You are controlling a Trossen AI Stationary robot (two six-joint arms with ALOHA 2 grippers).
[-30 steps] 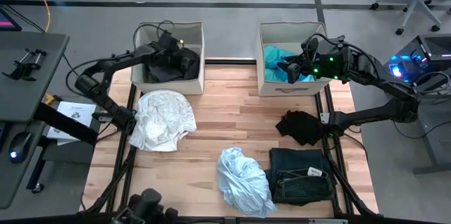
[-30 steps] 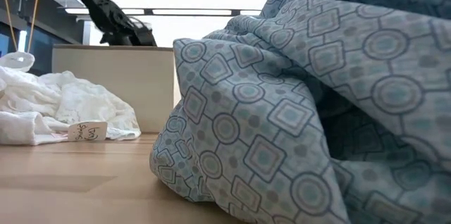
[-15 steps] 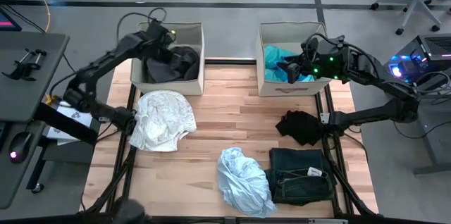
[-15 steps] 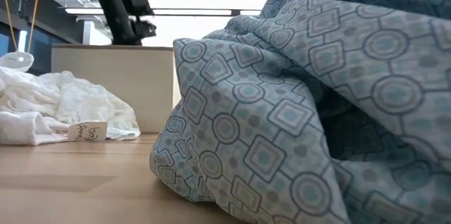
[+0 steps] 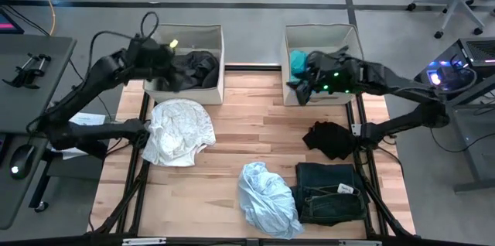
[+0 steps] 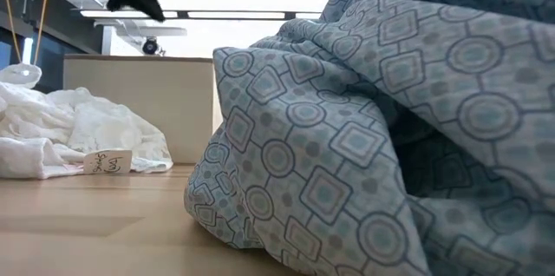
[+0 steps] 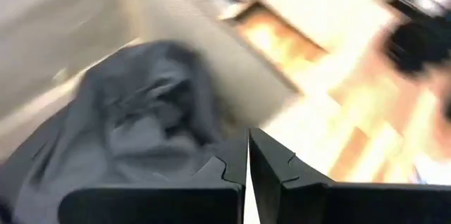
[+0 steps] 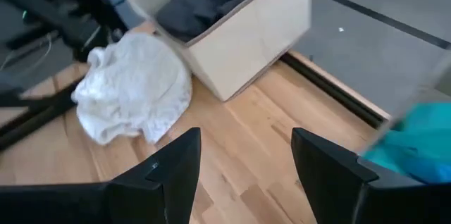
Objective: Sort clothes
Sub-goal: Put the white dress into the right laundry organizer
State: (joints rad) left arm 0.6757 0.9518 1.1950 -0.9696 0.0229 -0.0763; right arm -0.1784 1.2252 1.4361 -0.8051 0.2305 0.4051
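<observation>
Dark grey clothes (image 5: 193,70) lie in the left beige bin (image 5: 186,91), and a teal garment (image 5: 298,60) lies in the right bin (image 5: 321,95). On the table lie a white garment (image 5: 179,130), a pale blue patterned one (image 5: 267,198), a black one (image 5: 329,139) and dark denim (image 5: 329,192). My left gripper (image 5: 158,54) is shut and empty over the left bin's left side; its wrist view (image 7: 248,157) shows the dark grey clothes (image 7: 134,111) ahead. My right gripper (image 5: 298,87) is open and empty at the right bin's near left corner (image 8: 246,157).
The two bins stand at the table's far edge with bare wood (image 5: 255,114) between and in front of them. In the low view the pale blue garment (image 6: 381,128) fills the near right. Desks and cables stand beyond both side edges.
My left gripper has risen out of the left bin and gone toward the table's left edge. My right gripper has gone from over the right bin toward the table's left and near edges, to the bin's near left corner.
</observation>
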